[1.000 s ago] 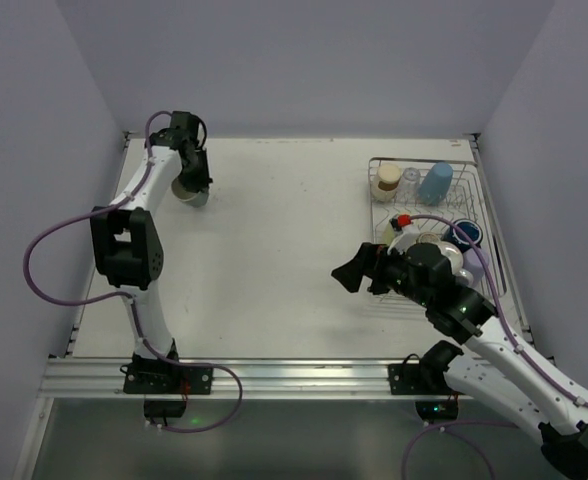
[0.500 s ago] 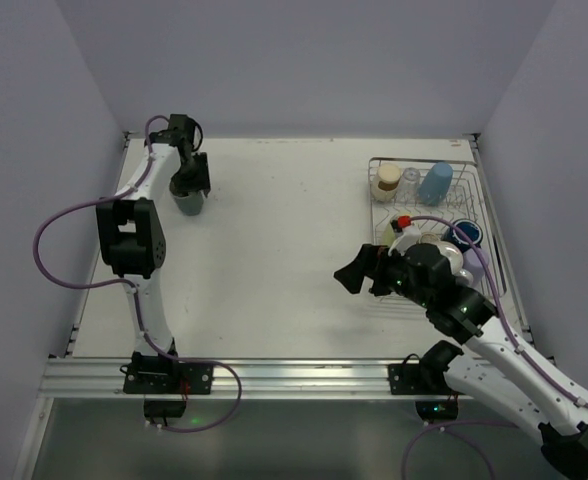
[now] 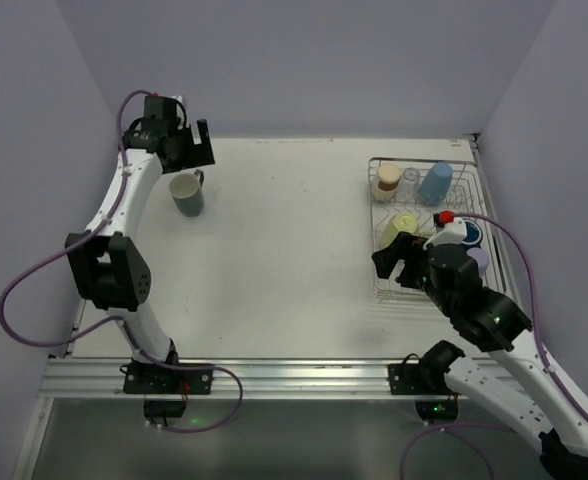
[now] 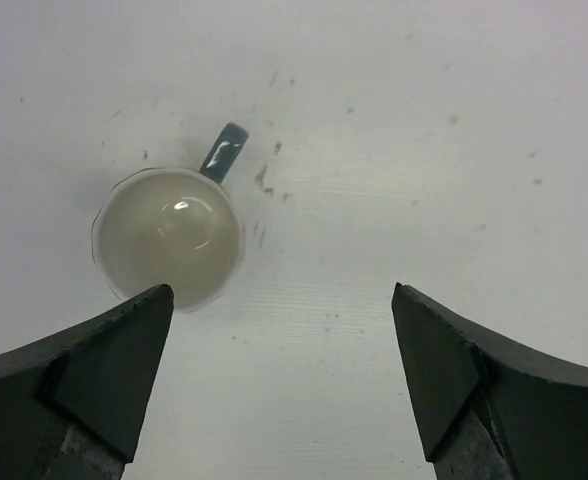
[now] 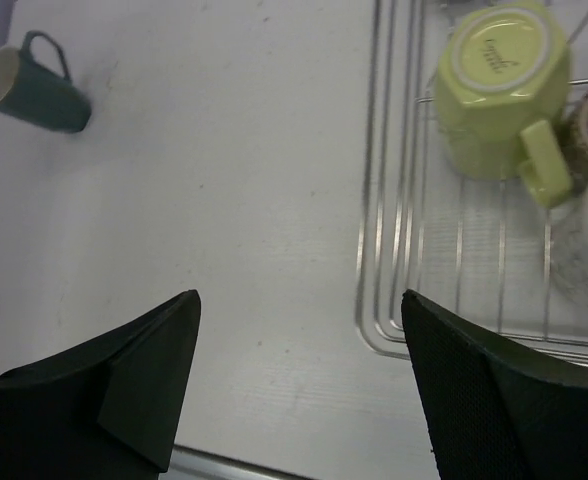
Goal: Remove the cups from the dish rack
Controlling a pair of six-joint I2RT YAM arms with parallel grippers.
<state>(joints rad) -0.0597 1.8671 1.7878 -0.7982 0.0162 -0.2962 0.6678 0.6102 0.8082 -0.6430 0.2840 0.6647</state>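
A teal mug (image 3: 187,193) with a cream inside stands upright on the table at the far left. My left gripper (image 3: 188,150) hovers above and just behind it, open and holding nothing. From the left wrist the mug (image 4: 169,235) shows below, ahead of the left finger, and my left gripper (image 4: 281,292) is open over bare table. The silver dish rack (image 3: 382,285) sits at the right with a beige cup (image 3: 387,181), a clear glass (image 3: 411,177), a light blue cup (image 3: 436,183), a yellow-green mug (image 3: 402,225) and a navy cup (image 3: 467,233). My right gripper (image 3: 392,268) is open at the rack's near-left corner.
In the right wrist view my right gripper (image 5: 299,297) spans the rack's left rim (image 5: 366,300), with the upturned yellow-green mug (image 5: 499,85) ahead to the right and the teal mug (image 5: 34,90) far left. Walls close in the table's left, back and right sides.
The left gripper opened, let go of the teal mug and drew up and back; the mug now stands alone. The right arm swung right towards the rack and its jaws narrowed a little.
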